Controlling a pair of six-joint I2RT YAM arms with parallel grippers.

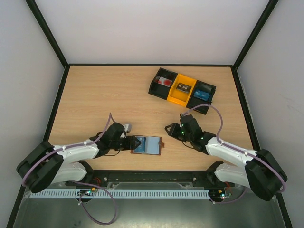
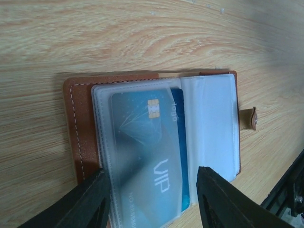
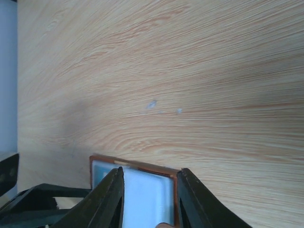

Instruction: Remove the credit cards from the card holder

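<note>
The brown card holder (image 1: pixel 160 145) lies open on the wooden table, with its clear sleeves facing up. In the left wrist view the holder (image 2: pixel 78 118) shows a blue credit card (image 2: pixel 142 142) marked VIP in its left sleeve, with a second blue card edge (image 2: pixel 177 109) behind it. The snap tab (image 2: pixel 253 118) is at the right. My left gripper (image 1: pixel 132 142) is open, and its fingers (image 2: pixel 95 202) straddle the near end of the card. My right gripper (image 1: pixel 169 129) is open and empty, just right of the holder (image 3: pixel 133 165).
A black-and-yellow tray of bins (image 1: pixel 178 99) with small items stands at the back right. Black frame rails edge the table on the left, right and far sides.
</note>
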